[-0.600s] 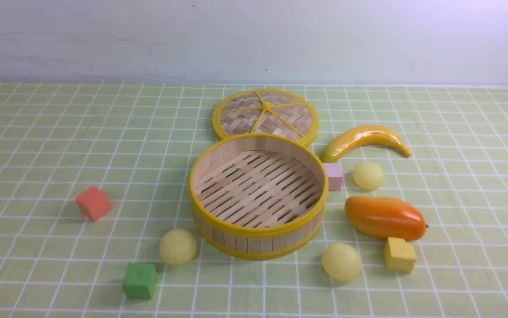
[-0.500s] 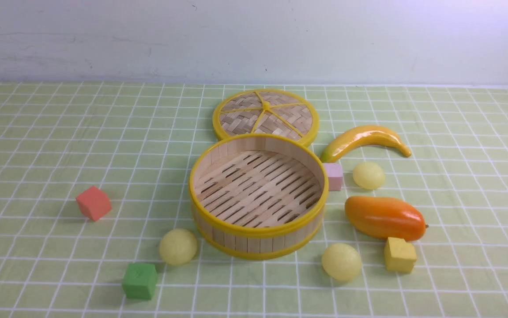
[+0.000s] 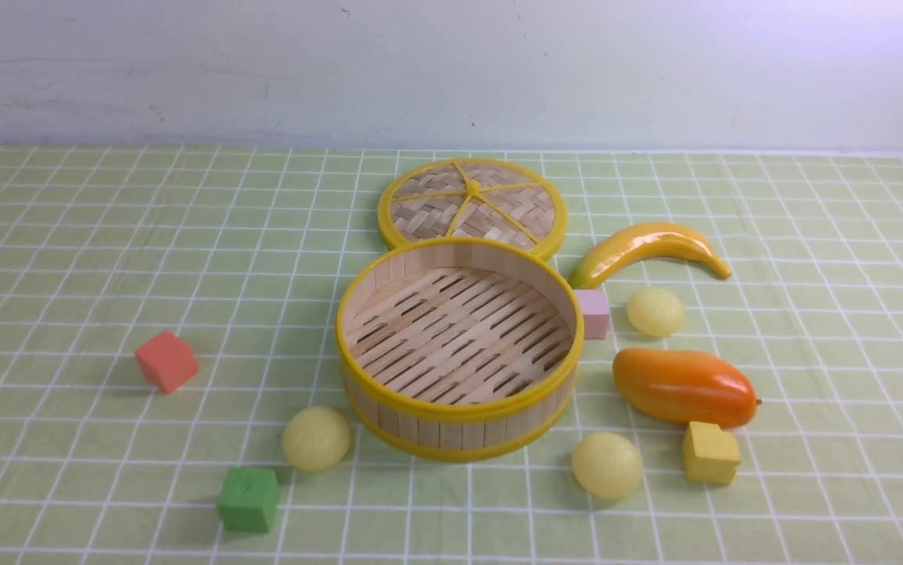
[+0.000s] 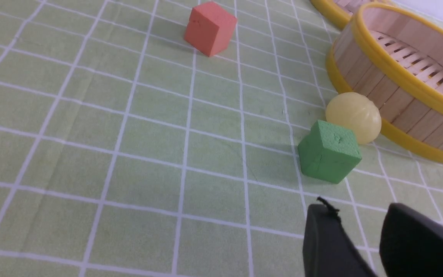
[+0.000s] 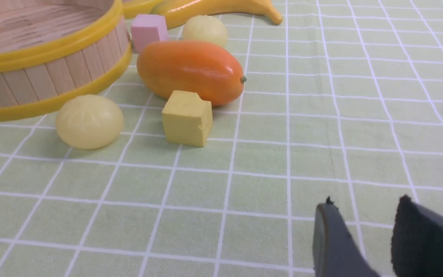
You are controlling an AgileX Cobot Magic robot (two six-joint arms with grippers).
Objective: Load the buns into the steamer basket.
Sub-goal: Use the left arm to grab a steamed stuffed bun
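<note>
The steamer basket [image 3: 388,399] stands empty mid-table. One bun [image 3: 316,438] lies at its front left, beside a green cube; it shows in the left wrist view [image 4: 353,117]. A second bun [image 3: 607,464] lies at its front right and shows in the right wrist view [image 5: 89,121]. A third bun [image 3: 656,311] lies to the right, beyond the mango, and shows in the right wrist view [image 5: 205,30]. My left gripper [image 4: 360,213] is open and empty, short of the green cube. My right gripper [image 5: 365,207] is open and empty, well apart from the buns. Neither gripper shows in the front view.
The woven lid [image 3: 472,205] lies behind the basket. A banana [image 3: 647,246], pink cube [image 3: 593,312], orange mango [image 3: 684,386] and yellow cube [image 3: 709,453] lie right of it. A green cube [image 3: 248,498] and red cube [image 3: 166,360] lie to the left.
</note>
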